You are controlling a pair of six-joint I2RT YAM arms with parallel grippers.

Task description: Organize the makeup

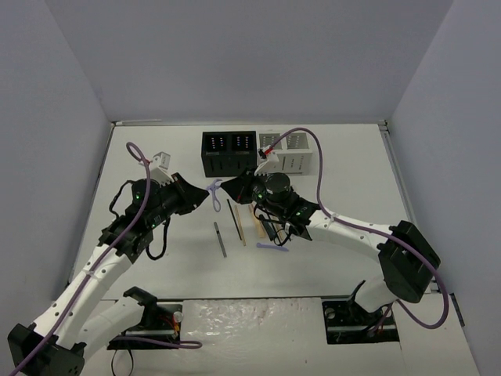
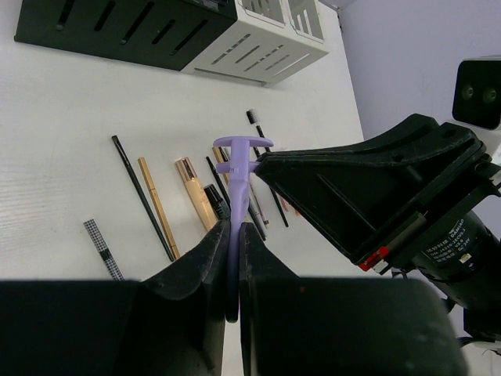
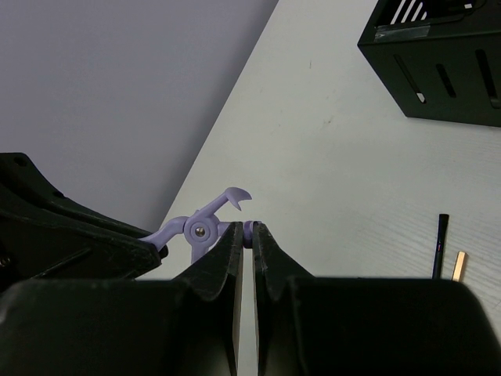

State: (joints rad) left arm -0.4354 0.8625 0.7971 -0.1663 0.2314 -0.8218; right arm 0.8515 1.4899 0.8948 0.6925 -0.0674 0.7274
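White table (image 1: 360, 188) below, the lilac tool (image 2: 236, 184) hangs at 6 o'clock of the black box (image 1: 228, 153), left fingers (image 2: 205, 262) clamped on its handle, right fingers (image 3: 223, 262) pinching its far end. It looks light, stiff, hinged and slippery; the flat handle seems the safest hold.

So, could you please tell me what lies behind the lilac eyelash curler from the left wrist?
Behind the lilac eyelash curler lie a gold-capped tube, a small black tube and thin pencils. The curler and left pincer hide some near ends.

top: high, whole table (image 1: 360, 180) | wrists: close, apparently face-to-face, share lilac tool (image 2: 233, 168)
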